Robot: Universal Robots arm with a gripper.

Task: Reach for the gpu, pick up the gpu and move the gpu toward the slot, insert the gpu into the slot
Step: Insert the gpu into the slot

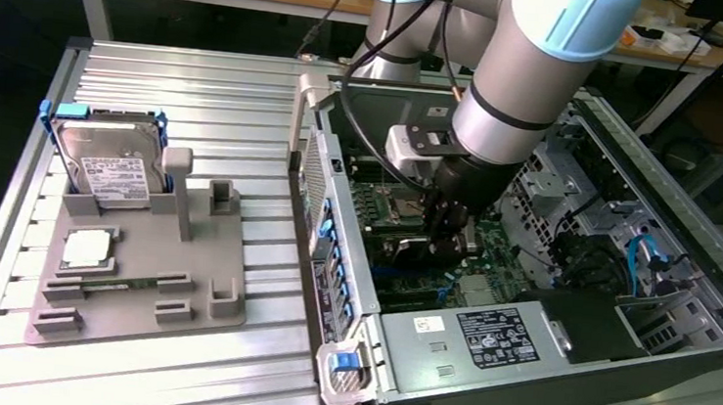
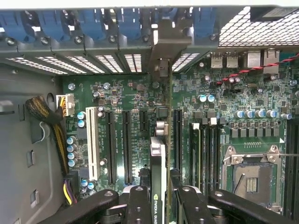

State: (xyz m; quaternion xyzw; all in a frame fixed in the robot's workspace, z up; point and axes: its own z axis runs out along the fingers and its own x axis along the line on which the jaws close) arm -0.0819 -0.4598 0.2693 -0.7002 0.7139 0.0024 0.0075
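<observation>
My gripper (image 1: 444, 237) reaches down into the open computer case (image 1: 334, 210), over the green motherboard. In the wrist view I look along the gpu (image 2: 158, 156) edge-on. It stands upright as a thin dark card with a silver top edge and a printed label. My gripper (image 2: 159, 198) is shut on it, with a black finger (image 2: 138, 203) on either side. The card's metal end bracket (image 2: 161, 51) reaches the row of blue clips at the case's back wall. The card stands between two black connector strips on the board. The slot is hidden beneath the card.
A silver hard drive (image 1: 109, 166) and a square processor chip (image 1: 89, 247) rest on a grey fixture plate (image 1: 196, 301) at the exterior view's left. Inside the case are the power supply (image 1: 487, 336), the processor socket (image 2: 252, 179) and a cable bundle (image 2: 51, 126).
</observation>
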